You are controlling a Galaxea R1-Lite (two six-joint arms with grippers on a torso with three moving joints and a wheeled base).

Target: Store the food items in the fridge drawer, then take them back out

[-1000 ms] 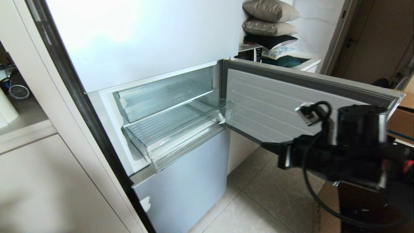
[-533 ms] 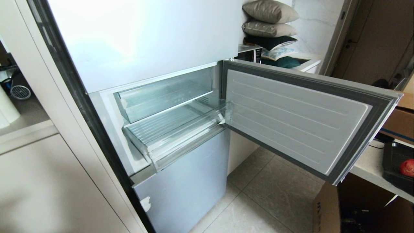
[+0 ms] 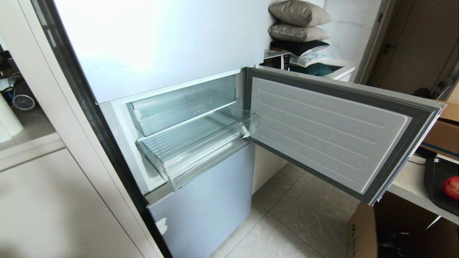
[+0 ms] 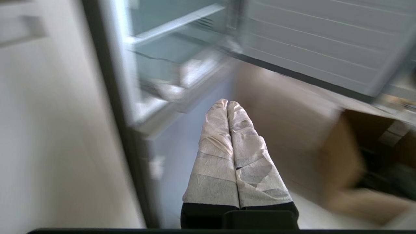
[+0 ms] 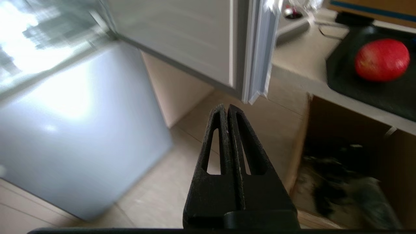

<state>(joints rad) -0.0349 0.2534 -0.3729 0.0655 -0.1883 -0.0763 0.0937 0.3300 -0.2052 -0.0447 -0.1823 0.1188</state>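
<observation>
head: high, facing down at fridge drawer point(image 3: 193, 143) | wrists: low, near floor — all share open door point(image 3: 333, 132)

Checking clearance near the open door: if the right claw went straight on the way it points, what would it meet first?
Probably the outer edge of the open fridge door, just beyond the shut right claw. Depth is unclear, so it may pass underneath. The red fruit lies well off that line.

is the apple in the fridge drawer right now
No, the apple sits on a black tray on the counter, and the fridge drawer holds nothing.
</observation>
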